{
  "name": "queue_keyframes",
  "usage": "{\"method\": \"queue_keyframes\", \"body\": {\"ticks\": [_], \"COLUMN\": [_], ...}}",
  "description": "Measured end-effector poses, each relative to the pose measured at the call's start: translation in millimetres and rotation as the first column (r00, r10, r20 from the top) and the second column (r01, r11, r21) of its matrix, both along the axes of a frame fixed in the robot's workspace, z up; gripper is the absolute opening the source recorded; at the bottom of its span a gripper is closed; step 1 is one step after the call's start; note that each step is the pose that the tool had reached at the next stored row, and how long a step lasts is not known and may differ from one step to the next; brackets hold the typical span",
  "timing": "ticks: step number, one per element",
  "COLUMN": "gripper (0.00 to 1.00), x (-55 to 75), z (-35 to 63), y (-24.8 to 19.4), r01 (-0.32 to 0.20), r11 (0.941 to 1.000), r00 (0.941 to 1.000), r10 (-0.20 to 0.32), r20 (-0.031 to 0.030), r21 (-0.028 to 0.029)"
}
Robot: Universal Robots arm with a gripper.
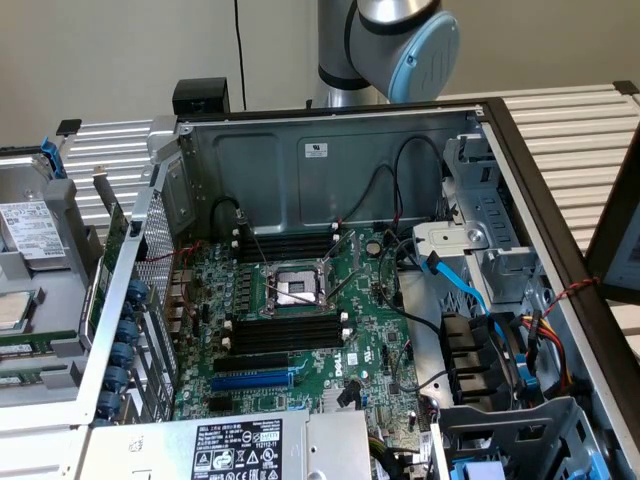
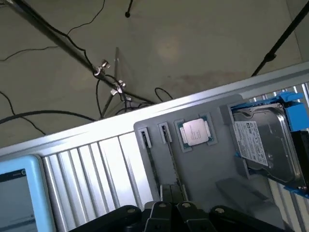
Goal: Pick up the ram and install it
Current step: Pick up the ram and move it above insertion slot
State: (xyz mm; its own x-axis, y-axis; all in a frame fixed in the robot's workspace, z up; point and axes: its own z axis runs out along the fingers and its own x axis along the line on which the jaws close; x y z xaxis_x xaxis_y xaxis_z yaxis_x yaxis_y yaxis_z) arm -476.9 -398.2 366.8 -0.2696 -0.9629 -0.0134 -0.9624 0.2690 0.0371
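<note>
1. Since the gripper (image 2: pixel 170 205) hangs over the grey tray (image 2: pixel 212 169) with its fingers pressed together and nothing visible between them, the pick-up looks not yet made; the ram (image 2: pixel 170 154) stands on edge in a tray groove, just beside the fingertips.
2. By my judgement, a good grasp wants the fingers parted, squared to the stick's long edge and centred along it; a skewed grip could jam it in the groove.
3. Writing: the motherboard (image 1: pixel 375 335) carries white lettering that looks like Dell; the power supply label (image 1: pixel 235 450) and the hard drive (image 2: pixel 263 140) sticker are too small to read.
</note>
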Motion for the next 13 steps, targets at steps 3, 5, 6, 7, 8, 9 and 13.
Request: {"method": "queue_keyframes", "body": {"ticks": [3,5,6,7,8,9,13], "gripper": [0.1,0.1,0.1,0.1,0.1,0.1,0.1], "x": [-0.1,-0.1,-0.2,-0.2,-0.2,-0.2,-0.2], "z": [-0.2,-1.1,-1.5,-1.8,-2.1,-2.2,-2.7], "y": [0.0,0.0,0.0,0.0,0.0,0.0,0.0], "r01": [-0.044,-0.08,-0.099,-0.116,-0.135,-0.152,-0.213], "r11": [0.999,0.9968,0.9951,0.9932,0.9908,0.9884,0.9769], "r00": [0.999,0.9968,0.9951,0.9932,0.9908,0.9884,0.9769], "r10": [0.044,0.08,0.099,0.116,0.135,0.152,0.214], "r20": [0.0001,0.0001,0.0,0.0,0.0005,0.0014,0.0093], "r21": [0.0,0.0,-0.0001,-0.0001,-0.0004,-0.001,-0.0071]}}
